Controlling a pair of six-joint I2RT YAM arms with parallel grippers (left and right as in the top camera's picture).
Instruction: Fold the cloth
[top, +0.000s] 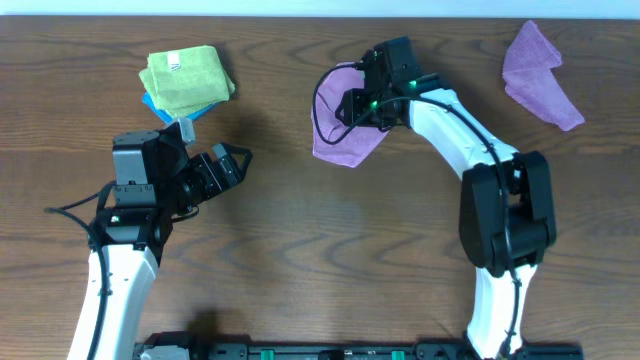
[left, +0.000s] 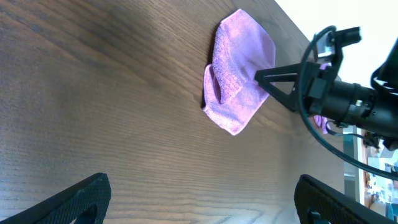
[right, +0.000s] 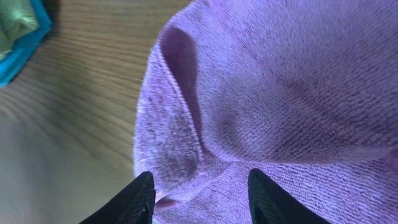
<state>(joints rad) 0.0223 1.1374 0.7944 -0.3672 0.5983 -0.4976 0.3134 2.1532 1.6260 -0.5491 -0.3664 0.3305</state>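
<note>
Overhead view has the pink cloth (top: 345, 140) lying bunched mid-worktop (top: 330, 240), no neat fold yet, so most of the job's left imo. Right tool (right: 199, 193) is hovering over it, above a ridge only the right wrist view shows; it's not gripping. Left tool (top: 238, 162) hangs wide open, well apart.

The cloth (top: 342, 146) is pinkish-purple; the table (top: 330, 250) dark brown wood-grain.

No legible text or number appears; the white label (top: 175, 62) on the far-left green cloth (top: 190, 85) is too small to read.
</note>
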